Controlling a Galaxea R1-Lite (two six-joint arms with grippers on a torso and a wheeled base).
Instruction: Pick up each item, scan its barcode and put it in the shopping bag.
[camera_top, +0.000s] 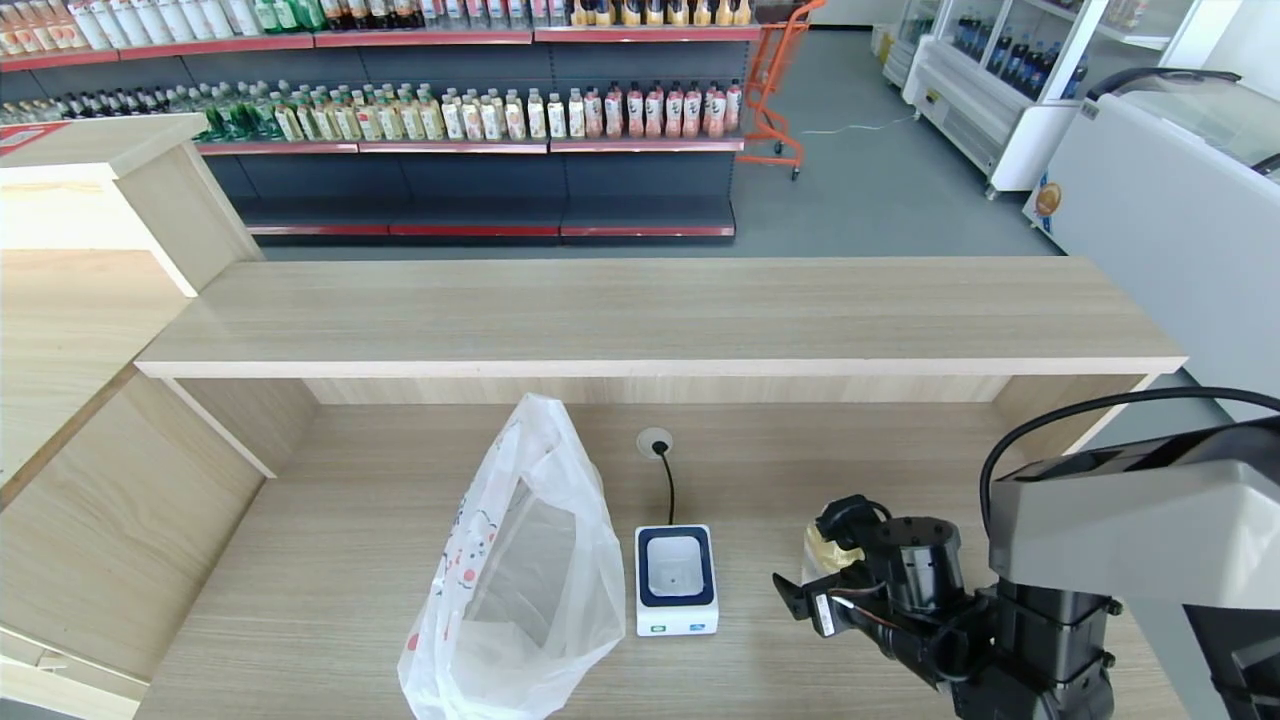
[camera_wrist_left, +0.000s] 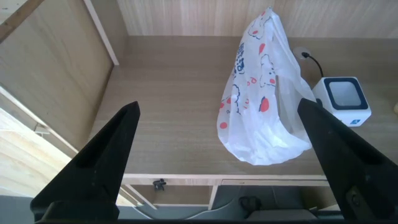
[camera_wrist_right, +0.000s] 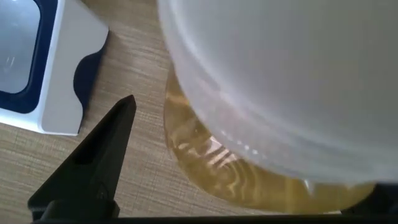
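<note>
My right gripper (camera_top: 815, 556) straddles a translucent container (camera_wrist_right: 261, 93) of yellowish contents on the worktop (camera_top: 350, 560) near the scanner (camera_top: 676, 580). Its fingers (camera_wrist_right: 93, 162) are spread, not gripping. It looks light, thin-walled and slick, so I'd squeeze the sidewall gently. The left gripper (camera_wrist_left: 219, 106) is open and empty, held back from the shopping bag (camera_wrist_left: 261, 118).

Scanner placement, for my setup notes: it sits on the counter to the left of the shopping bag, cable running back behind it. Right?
No: the scanner sits to the right of the shopping bag, as the head view shows. It is on the counter, its cable running back behind it.
</note>
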